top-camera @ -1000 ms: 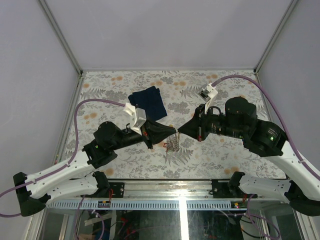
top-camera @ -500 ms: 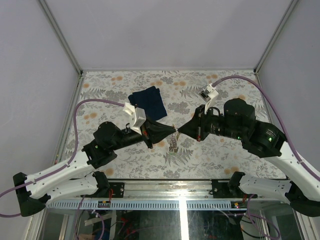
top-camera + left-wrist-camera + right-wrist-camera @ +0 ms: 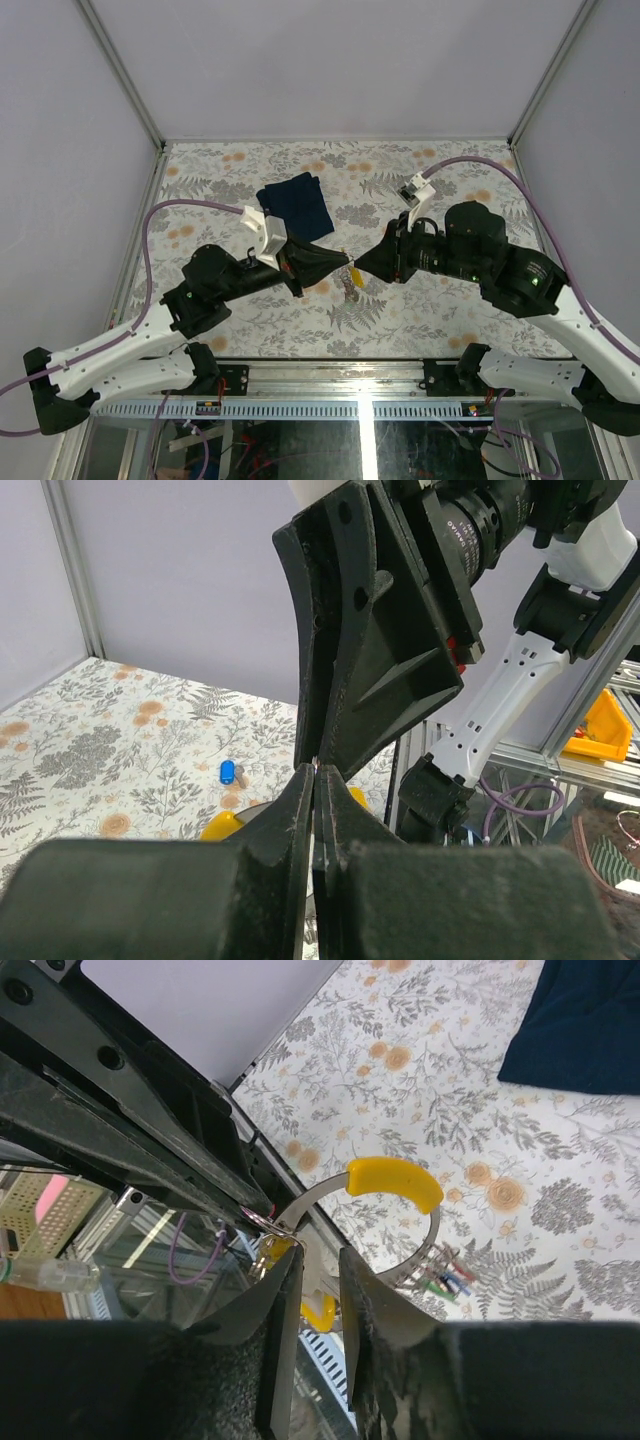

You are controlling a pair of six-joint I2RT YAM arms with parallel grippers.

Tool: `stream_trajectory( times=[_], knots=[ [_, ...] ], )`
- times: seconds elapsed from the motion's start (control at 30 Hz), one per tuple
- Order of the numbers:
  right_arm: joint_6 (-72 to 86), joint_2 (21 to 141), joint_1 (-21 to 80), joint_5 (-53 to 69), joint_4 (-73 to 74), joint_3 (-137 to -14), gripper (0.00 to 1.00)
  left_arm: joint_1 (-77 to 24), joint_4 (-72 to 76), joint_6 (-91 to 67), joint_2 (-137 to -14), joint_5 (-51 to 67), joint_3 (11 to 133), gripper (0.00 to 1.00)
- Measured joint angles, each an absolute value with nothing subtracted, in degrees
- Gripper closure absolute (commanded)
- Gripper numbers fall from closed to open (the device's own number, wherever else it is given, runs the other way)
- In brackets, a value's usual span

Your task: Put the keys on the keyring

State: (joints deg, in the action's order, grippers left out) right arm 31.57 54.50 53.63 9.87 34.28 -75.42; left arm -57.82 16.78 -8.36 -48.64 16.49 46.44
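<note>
My left gripper [image 3: 346,262] and right gripper [image 3: 360,268] meet tip to tip above the middle of the table. The left gripper [image 3: 318,770] is shut on the keyring [image 3: 395,1181], a thin metal ring with a yellow sleeve. Several keys [image 3: 447,1279] with red, blue and green tags hang on the ring's far side, seen as a small bunch of keys [image 3: 352,284] from above. My right gripper [image 3: 318,1255] stands slightly open beside the ring's end, and a yellow-tagged key [image 3: 268,1252] sits by its left fingertip. A blue-tagged key [image 3: 228,772] hangs from the ring.
A folded navy cloth [image 3: 295,205] lies behind the grippers on the flowered table [image 3: 200,170]. Grey walls close in the left, back and right. The metal frame rail [image 3: 330,375] runs along the near edge between the arm bases.
The right gripper's jaws have parted from shut. Both gripper tips and the hanging bunch of keys are about where they were, and so is the left wrist.
</note>
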Motion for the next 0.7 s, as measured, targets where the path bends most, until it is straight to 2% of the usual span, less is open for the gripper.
stream_trajectory(
  times=[0.2,0.43,0.7],
  knots=[
    [25.32,50.83,53.63,9.47,29.98,-73.69,0.68,-57.82,16.93,-8.36,-47.92,16.53,46.44,1.00],
    [15.62,39.92,53.63,11.75,14.83,-64.86,0.61,-57.82,17.54,-8.84,-47.57,17.78,46.44,1.00],
    [6.79,40.23,53.63,20.60,3.88,-60.45,0.61,-57.82,20.21,-10.70,-47.64,20.84,46.44,1.00]
  ],
)
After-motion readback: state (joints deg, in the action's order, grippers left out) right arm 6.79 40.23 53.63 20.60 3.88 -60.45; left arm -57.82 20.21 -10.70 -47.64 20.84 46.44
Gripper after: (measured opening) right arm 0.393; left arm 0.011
